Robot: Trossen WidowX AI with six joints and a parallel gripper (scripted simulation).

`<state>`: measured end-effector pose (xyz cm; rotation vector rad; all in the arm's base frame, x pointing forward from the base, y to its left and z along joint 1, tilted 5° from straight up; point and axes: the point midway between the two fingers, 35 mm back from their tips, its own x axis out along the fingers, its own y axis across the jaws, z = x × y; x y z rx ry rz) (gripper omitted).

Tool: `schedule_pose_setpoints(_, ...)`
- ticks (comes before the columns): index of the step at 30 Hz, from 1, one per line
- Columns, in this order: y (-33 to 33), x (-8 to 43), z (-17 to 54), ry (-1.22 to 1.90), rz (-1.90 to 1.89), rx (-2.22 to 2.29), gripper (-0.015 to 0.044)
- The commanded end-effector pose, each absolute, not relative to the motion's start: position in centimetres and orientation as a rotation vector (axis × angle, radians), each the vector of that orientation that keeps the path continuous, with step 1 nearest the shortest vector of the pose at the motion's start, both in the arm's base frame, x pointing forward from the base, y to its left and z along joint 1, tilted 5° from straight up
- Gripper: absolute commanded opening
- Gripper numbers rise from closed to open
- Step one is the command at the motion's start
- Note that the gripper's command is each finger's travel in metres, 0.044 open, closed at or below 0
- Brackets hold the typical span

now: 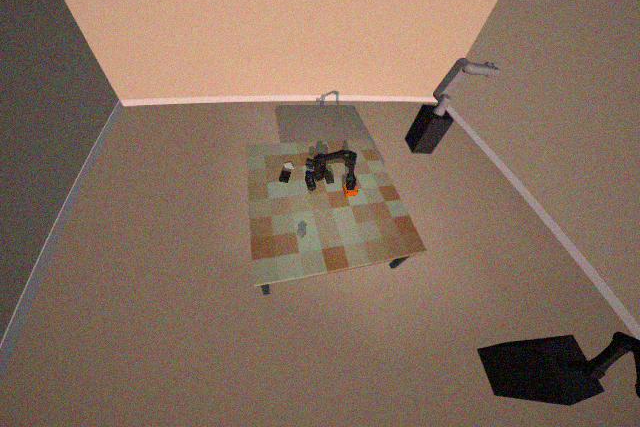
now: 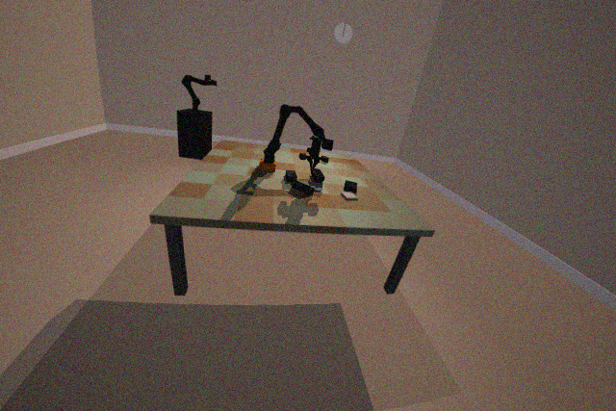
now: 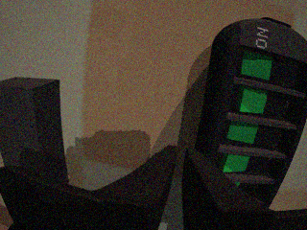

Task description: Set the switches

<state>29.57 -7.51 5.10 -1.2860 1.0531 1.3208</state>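
"Where's our controller unit?"

"On the desk, and from my station it fills the right side of the wrist frame, switches up. I'm reading ON at its top end, with four green patches below and a sliver of a fifth."

"And the hand?"

"Closed, and it's gripping nothing! I see just a narrow gap between the fingertips, low in the wrist frame. The right-hand finger covers the unit's lower end from here. Whether they touch, I can't tell."

"How's the arm looking?"

"In the exterior view it arches up from the orange base near mid-frame, then bends down to the right, putting the hand right over the unit."

"Anything else around it?"

"A dark block stands at the left of my wrist frame, well apart from the unit. In the exterior view, a black-and-white piece sits right of the unit."

"And the underside label?"

"Hidden from me; the unit's top is facing us, so I can't read those squares."
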Motion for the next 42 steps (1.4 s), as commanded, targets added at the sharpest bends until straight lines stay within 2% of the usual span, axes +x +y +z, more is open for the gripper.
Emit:
schedule_pose_setpoints(1,-7.4,29.5,5.2,1.044,1.32,-1.291,0.0)
schedule_pose_setpoints(18,-7.5,29.5,5.2,1.051,1.318,-1.289,0.0)
schedule_pose_setpoints(24,-7.9,29.3,9.9,1.052,1.318,-1.289,0.0157)
schedule_pose_setpoints(28,-7.9,29.3,10.1,1.052,1.318,-1.289,0.0263)
schedule_pose_setpoints(38,-7.9,29.3,10.1,1.052,1.318,-1.289,0.0)
schedule_pose_setpoints(42,-7.9,29.3,10.1,1.052,1.318,-1.289,0.0)
